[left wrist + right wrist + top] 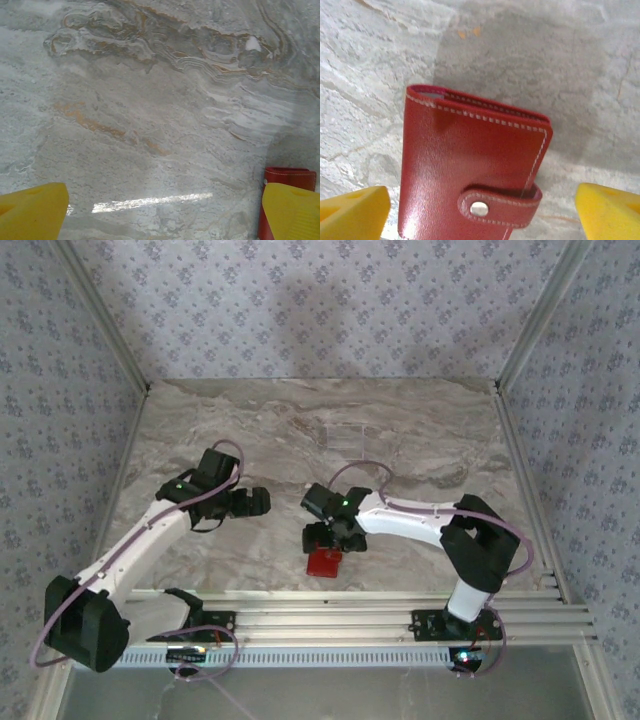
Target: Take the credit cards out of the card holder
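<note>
I saw the red card holder [470, 155] lying shut on the marble table [580, 75], with its snap done up. My right gripper [480, 212] hung wide open over it, not touching. My left gripper [165, 215] was wide open too, near it.

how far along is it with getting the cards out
Nothing looks done yet: the card holder lies shut on the table, its snap tab fastened. In hand: the right gripper hangs open over it, the left gripper open beside it. Left: unsnap it, open it, pull out the cards.
</note>
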Tool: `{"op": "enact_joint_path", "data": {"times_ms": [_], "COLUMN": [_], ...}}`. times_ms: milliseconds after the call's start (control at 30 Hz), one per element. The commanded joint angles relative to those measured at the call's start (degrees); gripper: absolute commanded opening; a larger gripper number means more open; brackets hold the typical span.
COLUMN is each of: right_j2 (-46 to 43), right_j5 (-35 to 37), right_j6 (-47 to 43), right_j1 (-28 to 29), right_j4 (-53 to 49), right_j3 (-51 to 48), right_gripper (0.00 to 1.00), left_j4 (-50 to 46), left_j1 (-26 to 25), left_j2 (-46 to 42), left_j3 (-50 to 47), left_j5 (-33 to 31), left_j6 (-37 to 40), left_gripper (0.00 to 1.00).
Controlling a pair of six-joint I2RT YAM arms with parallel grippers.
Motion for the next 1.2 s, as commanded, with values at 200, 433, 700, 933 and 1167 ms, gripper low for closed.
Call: {"op": "enact_joint_path", "data": {"times_ms": [200,433,700,933,1167], "right_j2": [4.7,8.5,10.6,10.2,9.1], "right_j5": [5.0,2.6,1.2,1.4,1.9], "right_j6": [6.5,8.1,8.3,7.7,5.9], "right_j1": [3.6,3.6,2.4,1.1,-1.7], "right_j4": [-8.4,-8.1,-6.0,-4.8,-4.6], "right_j3": [7.8,9.0,7.5,6.7,8.3], "right_gripper": [1.00,1.00,0.94,0.77,0.74], "left_j4": [-7.3,-8.5,-9.2,-8.6,-8.3], "left_j1": [2.1,5.9,6.6,6.6,6.6], "left_j2": [-0.8,-2.7,-3.4,-3.2,-1.5], "left_j3": [5.0,6.7,6.0,5.7,5.8], "left_j5": [-9.4,-6.6,-6.6,-5.3,-4.8], "left_j6": [4.0,8.1,9.5,9.6,8.2], "left_gripper": [0.99,1.00,1.00,0.99,1.00]}}
